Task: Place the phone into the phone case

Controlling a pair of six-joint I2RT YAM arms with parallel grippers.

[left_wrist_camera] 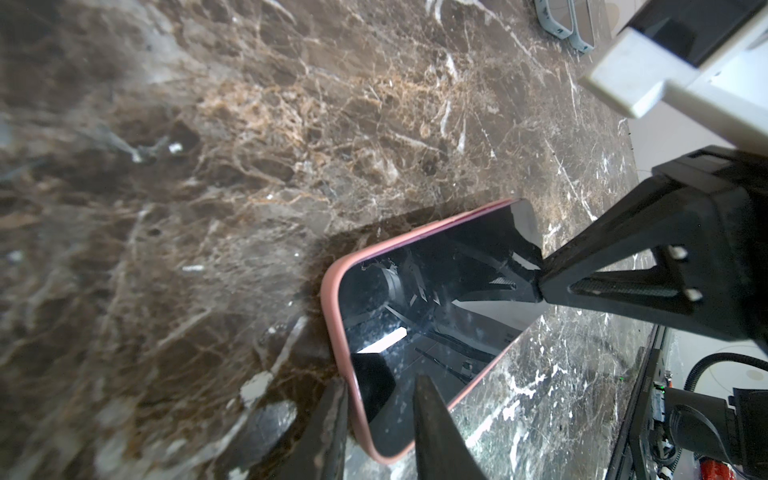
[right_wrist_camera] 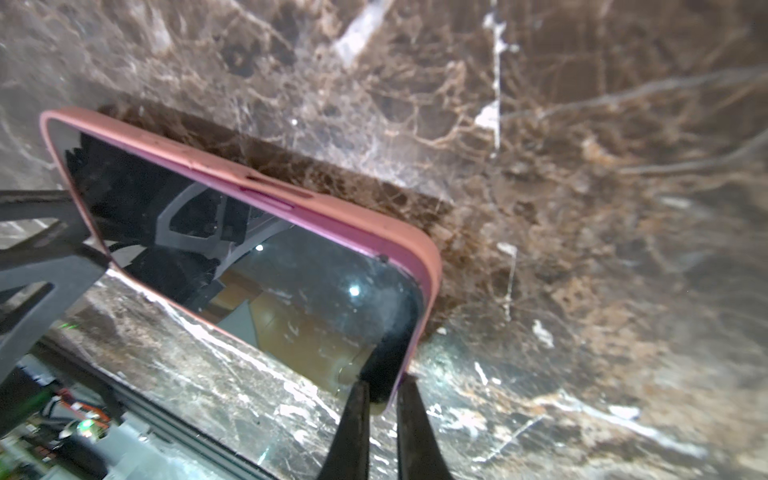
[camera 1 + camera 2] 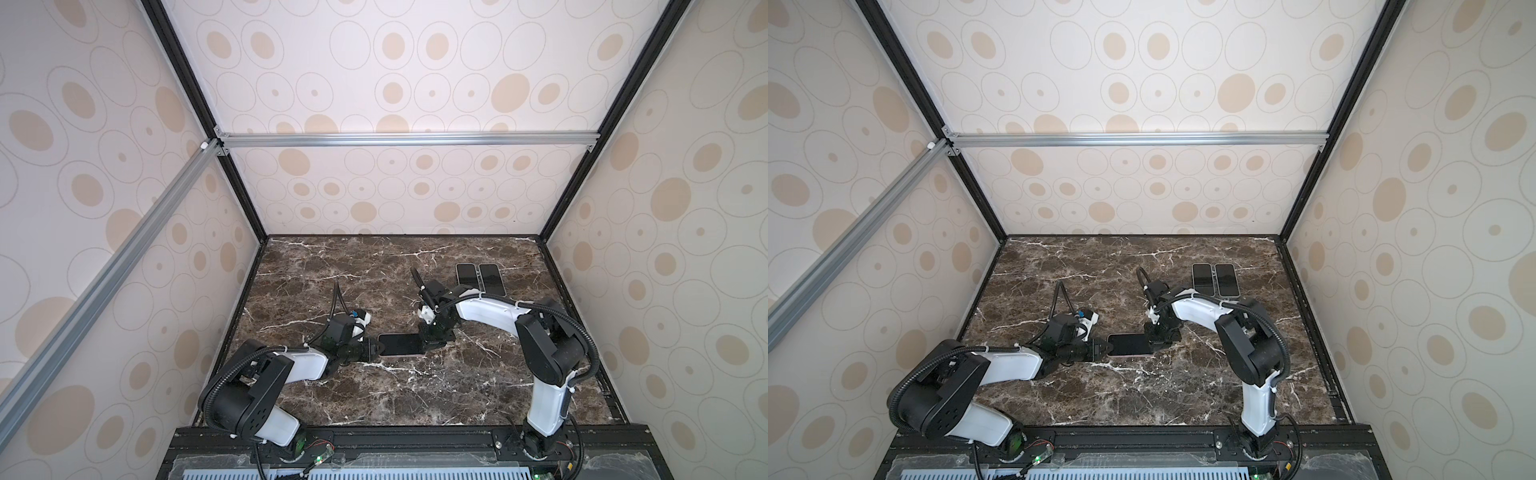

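**Left claw (image 3: 376, 348) and right claw (image 3: 431, 340) bracket a phone (image 3: 401, 345) that looks all but cased**

Progress first, as a judgement: the phone lies flat on the counter (image 3: 374, 395), screen up, partly inside the pink phone case (image 1: 330, 299). The rim runs along every edge of the glass that shows in the wrist views. But the insertion itself isn't done: along the far long side the phone's frame still stands up out of the case; what seems left is to press that side home and let go. Claw tips cover parts of both ends, so whether those are fully seated cannot be told.

On the left, the left claw lies low at the phone's left end. Its fingers stand partly apart with the case's edge between them — one just outside the rim, one over the glass. Whether they pinch the rim or merely straddle it I cannot tell.

In the middle, the phone spans the gap between the two claws, its long side running across both top views.

On the right, the right claw points down onto the phone's right end. Its fingers are closed almost together, and the tips are set against a corner — it appears to press rather than hold. Well behind it, near the back right of the counter, two other phones (image 3: 478, 279) lie side by side.
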